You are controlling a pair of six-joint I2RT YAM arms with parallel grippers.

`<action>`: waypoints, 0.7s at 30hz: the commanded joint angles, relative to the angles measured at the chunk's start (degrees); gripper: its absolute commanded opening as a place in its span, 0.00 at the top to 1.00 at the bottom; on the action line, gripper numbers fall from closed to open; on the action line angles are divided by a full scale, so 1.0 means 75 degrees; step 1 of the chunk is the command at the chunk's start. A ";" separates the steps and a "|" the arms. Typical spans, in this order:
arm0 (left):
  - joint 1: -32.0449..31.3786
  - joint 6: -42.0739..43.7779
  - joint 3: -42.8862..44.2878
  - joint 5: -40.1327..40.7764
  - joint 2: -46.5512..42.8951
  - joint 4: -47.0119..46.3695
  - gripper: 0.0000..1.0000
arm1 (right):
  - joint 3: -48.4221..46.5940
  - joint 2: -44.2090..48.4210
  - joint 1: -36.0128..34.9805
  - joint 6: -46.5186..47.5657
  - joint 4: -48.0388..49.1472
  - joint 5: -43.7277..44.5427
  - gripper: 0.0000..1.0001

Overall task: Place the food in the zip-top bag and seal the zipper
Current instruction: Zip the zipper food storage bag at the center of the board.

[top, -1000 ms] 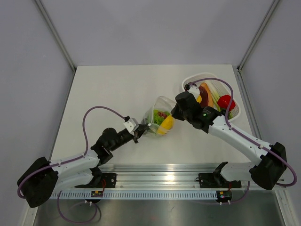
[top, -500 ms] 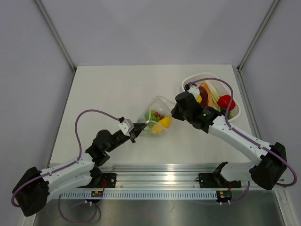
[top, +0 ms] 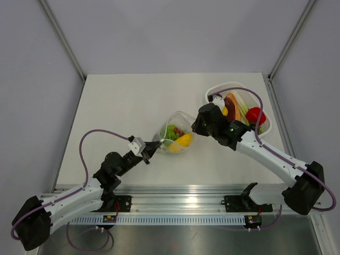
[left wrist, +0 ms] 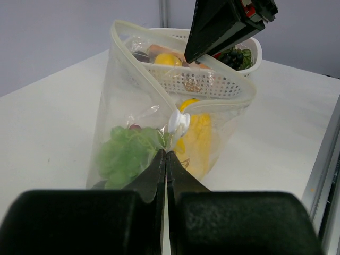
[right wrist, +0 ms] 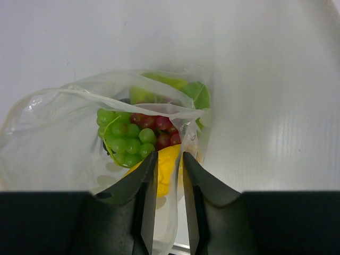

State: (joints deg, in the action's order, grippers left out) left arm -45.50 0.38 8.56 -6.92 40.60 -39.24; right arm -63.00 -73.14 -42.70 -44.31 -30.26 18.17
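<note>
The clear zip-top bag (top: 169,123) stands mid-table with its mouth open. Inside it lies food: green grapes (right wrist: 125,139), red grapes (right wrist: 159,130) and a yellow piece (top: 184,140). My left gripper (top: 150,150) is shut on the bag's near-left edge, just below a white tab (left wrist: 178,122) on the zipper strip (left wrist: 139,66). My right gripper (right wrist: 169,156) is at the bag's right side. Its jaws stand a little apart, and the bag's wall (right wrist: 187,139) runs loosely between them. The yellow piece (right wrist: 166,172) shows behind the fingertips.
A white lattice basket (top: 265,126) sits at the back right, just behind my right wrist. It holds more food, including a red pepper (top: 255,114) and a dark purple piece (top: 230,103). The rail with the arm bases runs along the near edge.
My left arm has drawn back to the left and nearer, pulling the bag's edge with it, and the bag has shifted left. The right jaws have parted a little.
</note>
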 commanded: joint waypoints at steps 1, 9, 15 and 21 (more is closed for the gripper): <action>-0.0039 -0.0259 0.0288 0.0278 0.0012 -0.0171 1.00 | -0.0237 0.0575 0.0021 0.0739 0.0226 -0.0452 0.67; -0.0028 0.0111 0.1050 0.0512 0.0376 0.0170 1.00 | -0.2004 0.0121 -0.0587 0.3820 -0.0910 -0.0842 0.41; 0.0276 0.0558 0.1601 0.0337 0.0598 0.0451 1.00 | -0.3446 -0.0981 -0.1303 0.6337 -0.1250 -0.1132 0.39; 0.0745 0.0383 0.1578 0.0161 0.0669 0.0018 1.00 | -0.3005 -0.1135 -0.1467 0.9432 -0.0237 -0.2387 0.42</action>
State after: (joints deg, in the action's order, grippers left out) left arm -41.08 2.76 18.00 -5.21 45.63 -32.75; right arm -88.05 -82.91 -52.56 8.62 -36.93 6.02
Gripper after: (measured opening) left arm 0.002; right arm 0.589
